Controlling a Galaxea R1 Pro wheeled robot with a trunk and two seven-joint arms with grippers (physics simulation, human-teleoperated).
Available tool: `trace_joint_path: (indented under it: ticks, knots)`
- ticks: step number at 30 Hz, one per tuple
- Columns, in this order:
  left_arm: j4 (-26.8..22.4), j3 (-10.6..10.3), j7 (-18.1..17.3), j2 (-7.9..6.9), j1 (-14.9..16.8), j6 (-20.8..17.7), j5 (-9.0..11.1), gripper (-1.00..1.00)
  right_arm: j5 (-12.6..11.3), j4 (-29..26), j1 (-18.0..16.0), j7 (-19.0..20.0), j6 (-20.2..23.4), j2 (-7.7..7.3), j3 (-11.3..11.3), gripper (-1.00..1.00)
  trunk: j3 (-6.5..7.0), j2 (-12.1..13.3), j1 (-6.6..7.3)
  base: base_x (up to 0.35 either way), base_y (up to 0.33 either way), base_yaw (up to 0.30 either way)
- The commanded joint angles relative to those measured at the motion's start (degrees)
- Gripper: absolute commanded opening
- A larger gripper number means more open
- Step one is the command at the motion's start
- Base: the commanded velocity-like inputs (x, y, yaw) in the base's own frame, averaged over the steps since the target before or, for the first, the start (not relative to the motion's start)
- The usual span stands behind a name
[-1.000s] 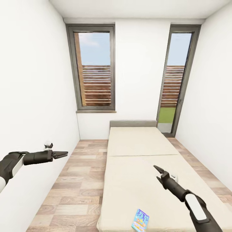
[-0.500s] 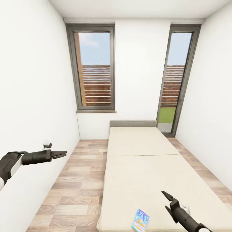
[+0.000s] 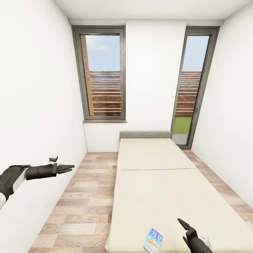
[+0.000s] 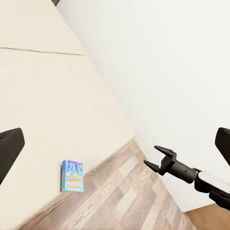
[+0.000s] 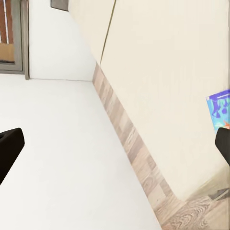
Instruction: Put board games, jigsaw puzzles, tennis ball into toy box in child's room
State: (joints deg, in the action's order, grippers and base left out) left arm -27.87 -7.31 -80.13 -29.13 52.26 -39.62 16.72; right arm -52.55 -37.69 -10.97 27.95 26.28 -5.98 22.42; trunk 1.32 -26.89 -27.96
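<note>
Board game (image 3: 153,240) lies at the bed's (image 3: 154,189) 6 o'clock edge; right tool (image 3: 184,226), jaws parted and empty, should descend squarely over it before closing.

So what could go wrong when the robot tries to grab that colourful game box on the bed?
The board game lies flat right at the near edge of the bed, so a nudge might push it onto the wood floor.

It lies flat on the soft mattress, so the right gripper may struggle to get its open fingers under it.

The left gripper hangs over the floor close to the white wall, so a swing might bump it.
</note>
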Motion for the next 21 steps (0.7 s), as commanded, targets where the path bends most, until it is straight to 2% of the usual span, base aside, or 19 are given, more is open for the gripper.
trace_joint_path:
  ticks: [1,3,21]
  knots:
    - [0.0,-0.3,-0.1,-0.06,0.0,-0.6,0.4,1.00,-0.4,0.1,0.0,0.0,0.4,0.02,0.2,1.00,-0.02,0.0,-0.02,0.000,0.000,0.000]
    - [0.0,-0.3,0.0,-0.06,0.0,-0.6,0.4,1.00,-0.4,0.4,0.0,0.0,0.3,0.05,0.2,1.00,-0.02,0.0,-0.02,0.000,0.000,0.000]
    - [0.0,-0.5,1.1,0.95,0.0,-0.7,0.2,1.00,-0.4,0.8,0.0,-0.3,-0.1,0.18,0.2,1.00,-3.25,-7.3,-3.97,-0.030,0.000,0.000]
